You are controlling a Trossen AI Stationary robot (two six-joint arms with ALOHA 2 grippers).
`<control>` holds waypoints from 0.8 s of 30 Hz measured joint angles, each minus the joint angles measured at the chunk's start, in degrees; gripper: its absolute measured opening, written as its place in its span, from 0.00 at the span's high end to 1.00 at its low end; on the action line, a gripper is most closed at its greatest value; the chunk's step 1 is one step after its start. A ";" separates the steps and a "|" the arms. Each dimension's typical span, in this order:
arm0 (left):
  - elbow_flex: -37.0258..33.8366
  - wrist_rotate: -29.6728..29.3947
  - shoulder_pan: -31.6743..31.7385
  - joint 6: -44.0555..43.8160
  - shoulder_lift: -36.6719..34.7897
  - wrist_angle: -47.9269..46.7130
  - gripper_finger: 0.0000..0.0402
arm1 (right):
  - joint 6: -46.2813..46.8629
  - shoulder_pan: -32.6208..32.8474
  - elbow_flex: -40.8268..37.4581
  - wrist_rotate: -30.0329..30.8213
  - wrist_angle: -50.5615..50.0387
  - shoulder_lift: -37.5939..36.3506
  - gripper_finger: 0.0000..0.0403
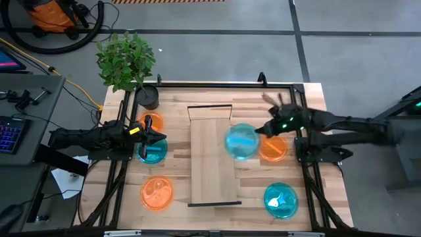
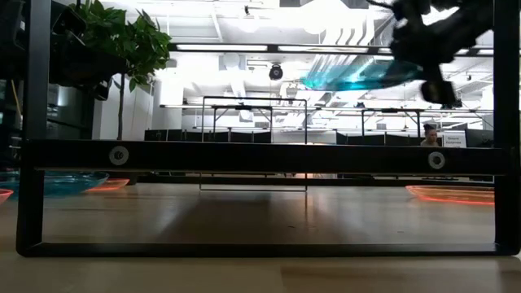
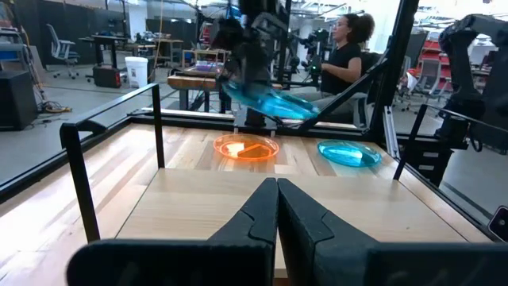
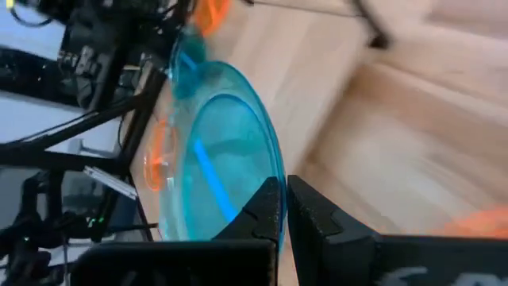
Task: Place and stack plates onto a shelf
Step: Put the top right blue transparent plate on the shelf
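My right gripper (image 1: 266,129) is shut on a teal plate (image 1: 241,141) and holds it in the air over the right side of the light-wood shelf (image 1: 212,164). In the low view the plate (image 2: 358,77) hangs high above the plank, tilted. My left gripper (image 1: 156,138) is shut and touches nothing. It hovers at the table's left, between an orange plate (image 1: 150,122) and a teal plate (image 1: 152,154) that lie flat. Flat on the table too are an orange plate (image 1: 156,193), an orange plate (image 1: 273,149) and a teal plate (image 1: 281,199). My right gripper pinches the teal plate by its rim (image 4: 270,181) between the two fingers, on the edge toward the table's right. The fingers come slanting down from the right. The plate is lifted clear and tilted, sticking out from the fingertips toward the table's left.
A potted plant (image 1: 146,95) stands at the far left corner. Dark metal frame bars (image 1: 122,164) run along the table's left and right sides, and a low bar (image 2: 260,156) crosses the near edge. A person (image 3: 345,48) sits beyond the table.
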 joint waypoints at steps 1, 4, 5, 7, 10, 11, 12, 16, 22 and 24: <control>0.00 0.01 0.02 0.00 0.01 0.00 1.00 | 0.88 2.51 -0.05 1.67 2.70 2.56 1.00; 0.00 0.00 0.02 0.01 -0.01 0.01 1.00 | 2.02 8.64 -0.09 4.39 11.84 10.25 1.00; 0.00 0.00 0.01 -0.01 -0.01 -0.01 1.00 | 2.34 10.18 -0.09 5.07 14.59 12.67 1.00; 0.00 0.01 0.01 0.01 -0.01 0.01 1.00 | 3.50 12.58 -0.09 5.80 19.93 17.51 1.00; 0.00 0.01 0.01 0.01 0.01 -0.01 1.00 | 4.75 14.91 -0.09 5.94 26.76 23.67 1.00; 0.00 0.02 0.01 0.00 -0.01 0.01 1.00 | 5.13 15.54 -0.09 5.97 28.76 25.34 1.00; 0.00 0.01 0.02 -0.01 0.00 -0.01 1.00 | 5.49 16.11 -0.09 5.98 30.80 26.95 1.00; 0.00 0.00 0.02 0.01 -0.01 -0.01 1.00 | 5.76 18.69 -0.09 6.09 38.34 32.19 1.00; 0.00 0.02 0.00 -0.01 -0.01 0.00 1.00 | 6.05 23.06 0.30 6.03 47.03 38.95 1.00; 0.00 0.00 0.02 0.01 -0.01 -0.01 1.00 | 5.76 24.24 2.02 5.97 46.92 41.50 1.00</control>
